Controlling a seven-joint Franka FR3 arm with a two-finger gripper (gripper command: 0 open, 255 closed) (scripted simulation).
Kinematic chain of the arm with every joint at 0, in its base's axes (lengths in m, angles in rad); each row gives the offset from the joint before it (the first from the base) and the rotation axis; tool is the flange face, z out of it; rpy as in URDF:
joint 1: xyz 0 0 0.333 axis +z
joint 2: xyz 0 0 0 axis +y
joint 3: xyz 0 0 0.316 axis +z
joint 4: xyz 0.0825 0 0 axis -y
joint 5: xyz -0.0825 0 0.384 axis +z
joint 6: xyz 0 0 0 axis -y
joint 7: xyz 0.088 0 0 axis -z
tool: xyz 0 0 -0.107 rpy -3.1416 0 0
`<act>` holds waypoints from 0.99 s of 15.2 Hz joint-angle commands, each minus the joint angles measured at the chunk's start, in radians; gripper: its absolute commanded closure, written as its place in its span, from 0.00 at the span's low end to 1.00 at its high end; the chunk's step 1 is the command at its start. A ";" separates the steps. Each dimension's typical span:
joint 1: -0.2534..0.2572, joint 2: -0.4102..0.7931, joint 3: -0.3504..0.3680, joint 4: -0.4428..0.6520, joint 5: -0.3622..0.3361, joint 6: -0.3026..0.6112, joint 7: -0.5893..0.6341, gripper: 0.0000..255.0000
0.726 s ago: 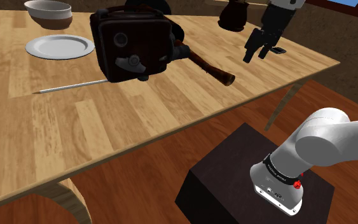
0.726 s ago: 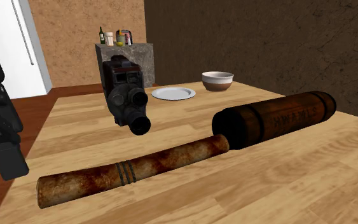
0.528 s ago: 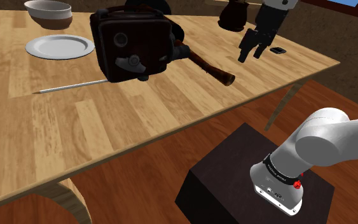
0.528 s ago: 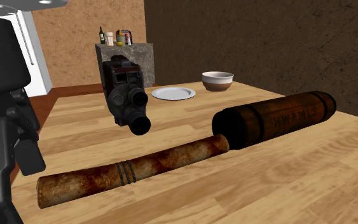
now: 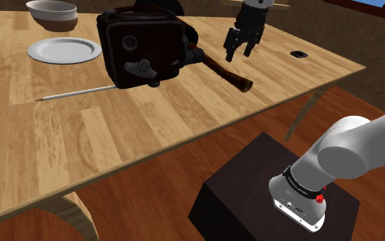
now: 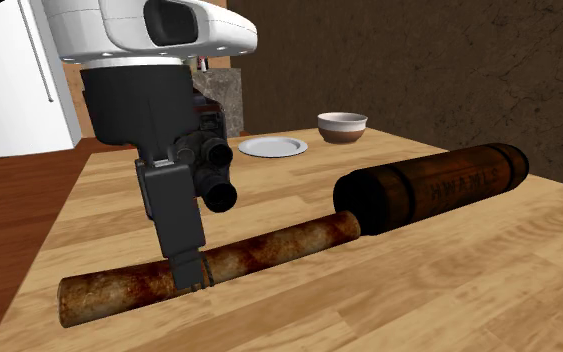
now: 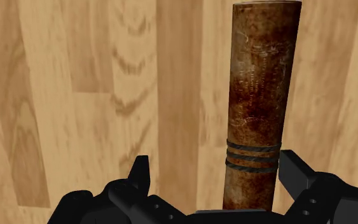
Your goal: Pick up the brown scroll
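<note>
**Open end effector (image 5: 239, 55) lines up over brown scroll (image 5: 225, 70)**

The white arm's black end effector (image 6: 193, 276) hangs low over the brown scroll (image 6: 269, 245) at the lower left of the second exterior view, its fingers spread and gripping nothing. The scroll lies flat on the wooden tabletop (image 5: 115, 144). Its rusty shaft runs from a thicker dark barrel (image 6: 429, 190) toward that frame's lower left. In the shoulder view it sits right of centre, near the top, beside a dark film camera (image 5: 139, 44). From the wrist camera, the shaft (image 7: 260, 95) passes between the fingers near its ringed band (image 7: 252, 157), but off centre: close to one finger and well clear of the other.

A clean grasp likely calls for a small sideways shift to centre the shaft. The end effector would then drop until the fingertips flank the shaft's widest part and squeeze across it. The round shaft may roll if one finger lands first.

At the shoulder view's upper left, a bowl (image 5: 50, 12) and a white plate (image 5: 64, 49) both look empty.
</note>
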 commanded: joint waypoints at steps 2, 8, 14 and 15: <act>0.000 0.115 0.036 0.074 -0.024 0.038 0.040 0.00; 0.001 0.219 0.062 0.114 -0.054 0.096 0.077 0.00; 0.003 0.224 0.062 0.057 -0.056 0.157 0.084 0.00; 0.003 0.223 0.062 0.058 -0.056 0.156 0.084 1.00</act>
